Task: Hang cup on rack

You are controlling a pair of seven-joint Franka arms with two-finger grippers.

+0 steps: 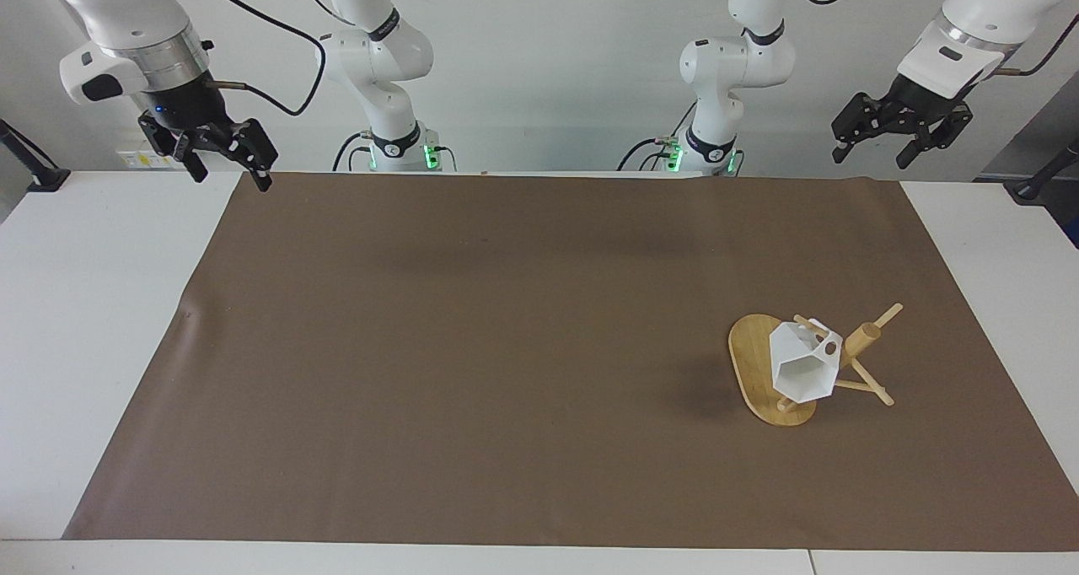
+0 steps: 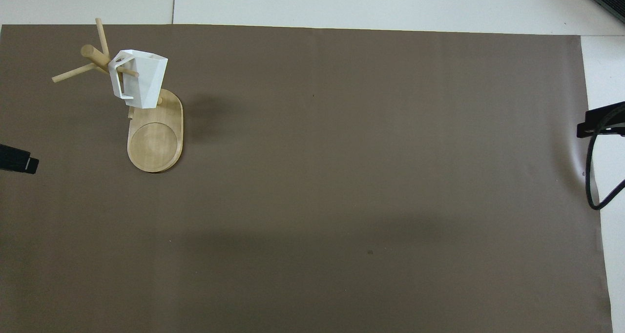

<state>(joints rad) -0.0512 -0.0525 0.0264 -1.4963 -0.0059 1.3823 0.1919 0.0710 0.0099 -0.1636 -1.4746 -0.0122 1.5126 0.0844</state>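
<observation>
The cup (image 1: 803, 371) is hanging by its handle on a peg of the rack (image 1: 763, 375), which is standing on the brown mat (image 1: 506, 347) toward the left arm's end of the surface (image 1: 93, 322). The left gripper (image 1: 900, 132) is hovering high over the mat's corner by its own base, fingers spread open and holding nothing. The right gripper (image 1: 221, 149) is waiting raised over the other corner, fingers likewise open and empty.
</observation>
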